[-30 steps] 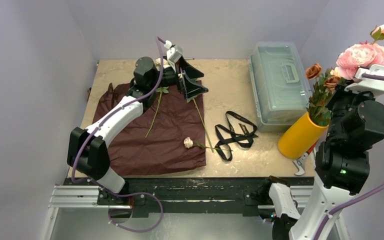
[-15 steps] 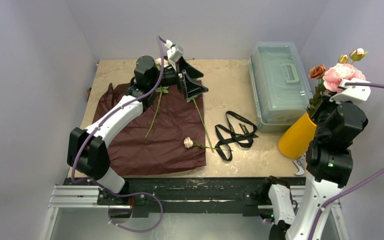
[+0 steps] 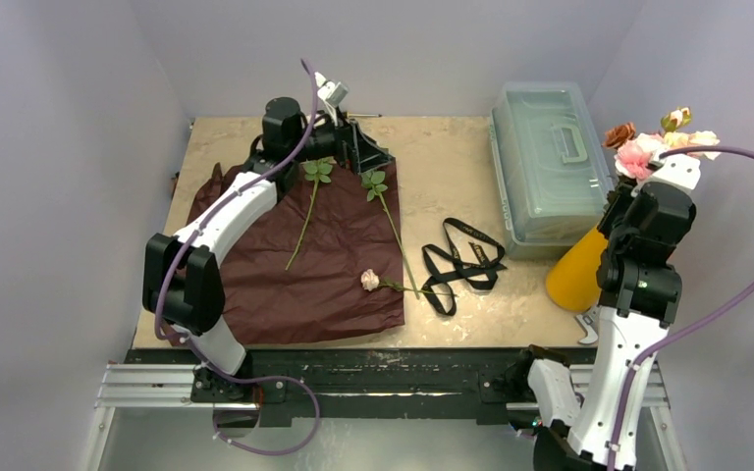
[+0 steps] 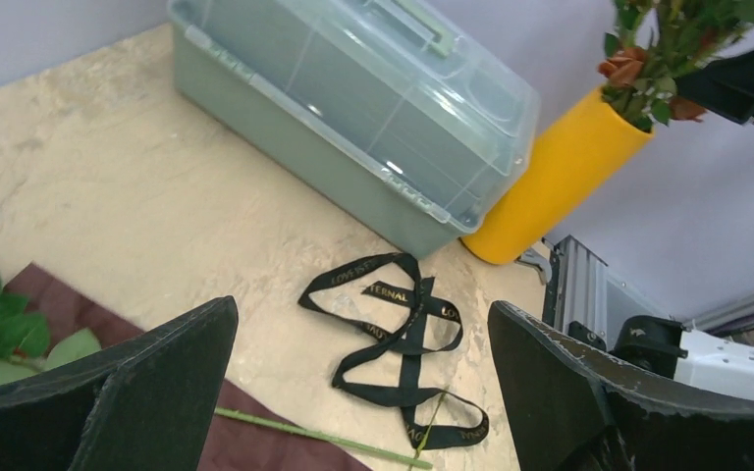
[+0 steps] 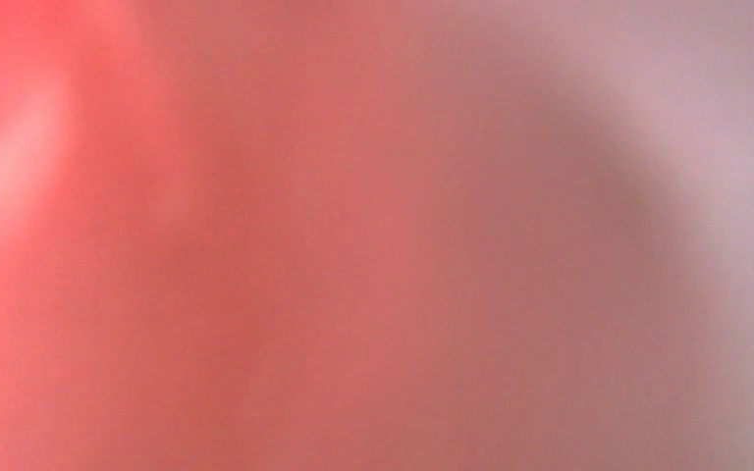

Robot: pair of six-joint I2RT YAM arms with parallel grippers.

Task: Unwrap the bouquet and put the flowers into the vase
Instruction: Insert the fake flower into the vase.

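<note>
My left tool (image 3: pixel 368 159) hangs wide open, holding nothing, at the upper middle of the top view over the far edge of the maroon paper (image 3: pixel 295 289), where two loose flowers (image 3: pixel 370 280) lie flat. Just right of the paper on the tabletop (image 3: pixel 442 157) lies the black ribbon (image 4: pixel 393 334), its gold lettering partly legible as "ETERNAL". My right tool (image 3: pixel 653 169) is at the right edge among the bunch (image 3: pixel 638 157) standing in the yellow vase (image 3: pixel 577 270), which leans by the clear box (image 3: pixel 550 162); its wrist view is only a pink blur, so I cannot tell whether it grips anything
</note>
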